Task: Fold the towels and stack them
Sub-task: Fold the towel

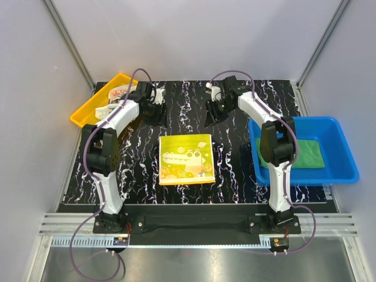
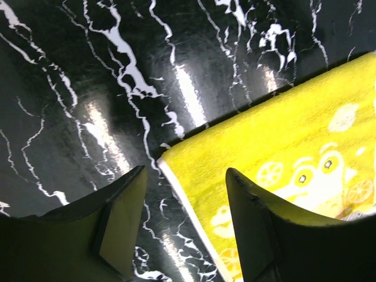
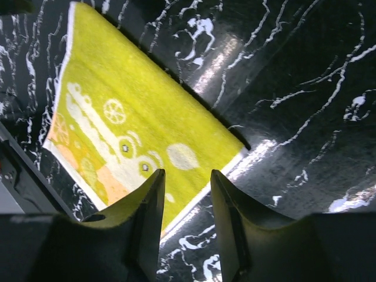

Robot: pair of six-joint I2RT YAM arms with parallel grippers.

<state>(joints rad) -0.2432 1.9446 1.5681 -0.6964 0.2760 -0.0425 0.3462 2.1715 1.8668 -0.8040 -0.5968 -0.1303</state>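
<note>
The left gripper (image 2: 185, 176) and right gripper (image 3: 187, 176) hover open and empty over the far corners of the yellow towel (image 1: 186, 158), which lies flat on the table (image 1: 235, 170). The green towel (image 1: 311, 154) sits in a bin (image 1: 346, 167) to its right, and the printed towel (image 1: 117, 97) in a tray (image 1: 88, 111) to its far left. A clean fold likely needs both corners pinched together, carried level, edges matched.

Black tabletop (image 1: 235, 176) open around the yellow towel (image 1: 186, 158), yellow tray (image 1: 87, 111) at far-left corner, blue bin (image 1: 338, 158) along right edge.
</note>
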